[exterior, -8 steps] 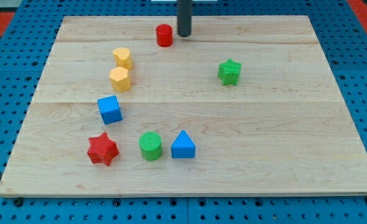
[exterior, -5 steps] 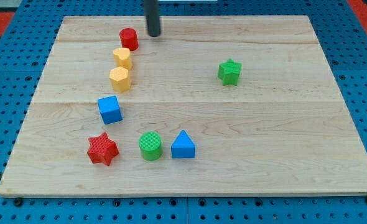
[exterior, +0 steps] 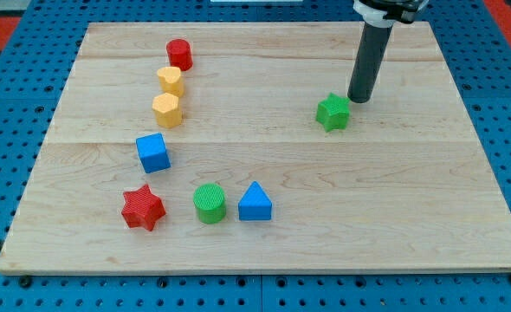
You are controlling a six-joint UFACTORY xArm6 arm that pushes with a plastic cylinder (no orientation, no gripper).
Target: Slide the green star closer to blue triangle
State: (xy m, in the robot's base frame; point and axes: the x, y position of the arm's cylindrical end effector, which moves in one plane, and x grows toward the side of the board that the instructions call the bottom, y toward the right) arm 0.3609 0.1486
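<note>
1. Nearest the view's bottom, you have a red plastic star block [exterior: 142,208], a green plastic cylinder block [exterior: 210,203] and the blue plastic triangle block [exterior: 255,202] in a row on the pale wooden board [exterior: 411,199].
2. Farther up, the green plastic star block [exterior: 333,112] sits right of centre, well apart from the blue triangle.
3. Your rod's tip [exterior: 358,99] stands just beside the green star, at its upper right.
4. No jaws exist on this rig; nothing is grasped.
5. Judgement: the push is starting. You must next drive toward the lower left, keeping the tip behind the star's centre so it does not slip aside.
</note>
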